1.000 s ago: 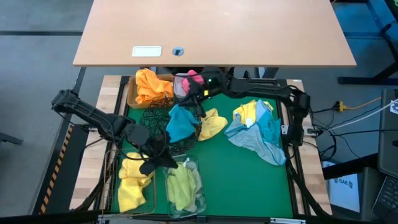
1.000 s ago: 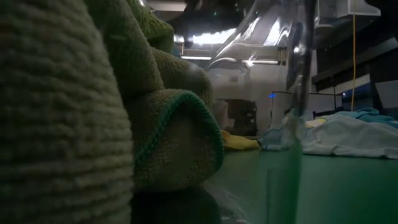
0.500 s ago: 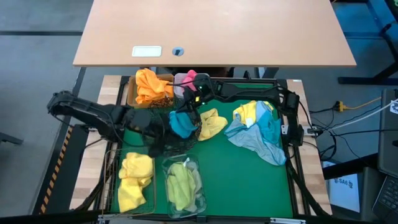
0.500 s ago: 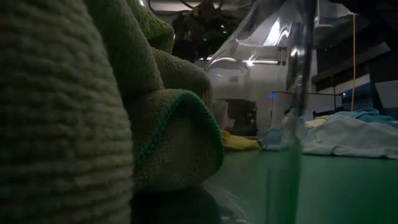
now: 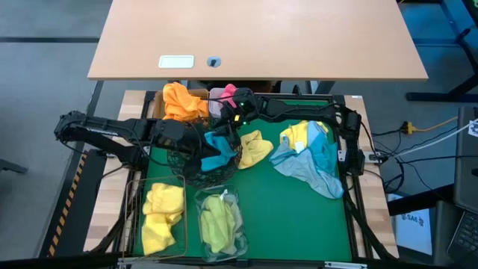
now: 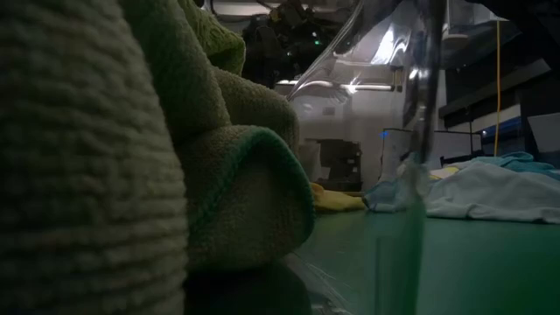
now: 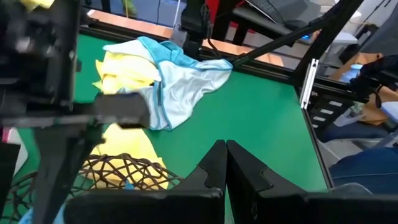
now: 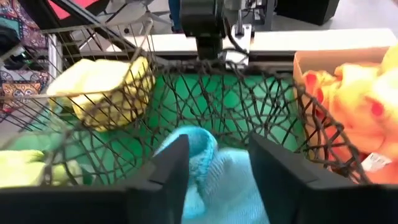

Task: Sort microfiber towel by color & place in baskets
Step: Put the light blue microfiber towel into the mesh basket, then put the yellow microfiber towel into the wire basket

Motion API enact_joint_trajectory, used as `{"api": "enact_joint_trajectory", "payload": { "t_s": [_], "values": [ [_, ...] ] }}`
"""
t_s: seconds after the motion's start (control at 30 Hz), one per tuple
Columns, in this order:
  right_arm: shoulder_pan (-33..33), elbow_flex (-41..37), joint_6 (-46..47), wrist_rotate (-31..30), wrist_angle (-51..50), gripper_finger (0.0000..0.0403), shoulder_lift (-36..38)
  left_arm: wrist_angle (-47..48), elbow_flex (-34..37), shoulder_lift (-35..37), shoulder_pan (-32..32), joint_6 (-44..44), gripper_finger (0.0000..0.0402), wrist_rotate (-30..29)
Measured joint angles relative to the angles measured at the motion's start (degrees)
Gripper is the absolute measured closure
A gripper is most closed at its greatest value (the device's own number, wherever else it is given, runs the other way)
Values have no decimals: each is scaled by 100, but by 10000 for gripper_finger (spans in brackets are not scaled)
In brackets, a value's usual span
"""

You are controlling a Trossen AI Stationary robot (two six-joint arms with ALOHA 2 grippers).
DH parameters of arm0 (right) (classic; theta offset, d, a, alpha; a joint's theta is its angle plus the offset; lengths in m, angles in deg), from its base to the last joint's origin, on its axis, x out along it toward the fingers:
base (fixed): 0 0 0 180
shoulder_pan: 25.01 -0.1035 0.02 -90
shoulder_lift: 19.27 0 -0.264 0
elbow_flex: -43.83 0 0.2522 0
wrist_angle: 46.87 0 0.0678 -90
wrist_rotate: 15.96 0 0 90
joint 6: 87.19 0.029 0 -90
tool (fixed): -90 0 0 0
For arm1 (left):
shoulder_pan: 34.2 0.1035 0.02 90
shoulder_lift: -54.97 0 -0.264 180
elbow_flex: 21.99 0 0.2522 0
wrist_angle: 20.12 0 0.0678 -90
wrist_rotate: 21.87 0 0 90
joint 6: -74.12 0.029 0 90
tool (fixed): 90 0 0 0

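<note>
A teal towel lies bunched in the black wire-mesh bowl. My right gripper hangs open just above it, one finger on either side of its top. My left gripper is shut and empty, over the bowl's left side. Orange towels fill the tan box and a pink towel sits in the white tub. Yellow towels lie in the wire basket, and olive-green ones in the clear tub. More yellow and light blue towels lie loose on the right. My right gripper points down into the bowl with its fingers beside the teal towel's upper fold. Whether they still touch it, I cannot tell. The towel rests on the bowl's mesh.
A single yellow towel lies against the bowl's right side. The green mat is bare at the near right. In the low view the olive-green towels and the clear tub's wall fill the foreground.
My left gripper has moved from the near-left baskets and gone toward the far edge, up to the mesh bowl. My right gripper has come down a little over the bowl. The teal towel has sunk into the bowl and bunched up.
</note>
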Motion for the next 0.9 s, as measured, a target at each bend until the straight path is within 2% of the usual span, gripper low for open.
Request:
{"api": "enact_joint_trajectory", "payload": {
  "t_s": [0.17,0.3,0.57,0.73,0.9],
  "values": [
    [0,1,19,-161,-257,198,412,3,0,13,22,-2,401,2],
    [0,1,-7,-193,-949,185,789,0,0,13,21,0,401,0],
    [0,2,-116,-431,-3510,187,1676,-4,0,9,20,-45,401,-21],
    [-7,-123,-338,-435,-4949,187,1826,-18,0,0,20,-7,401,-216],
    [-11,-855,-327,-762,-4813,188,1821,-20,0,0,20,-4,401,-448]
  ]
}}
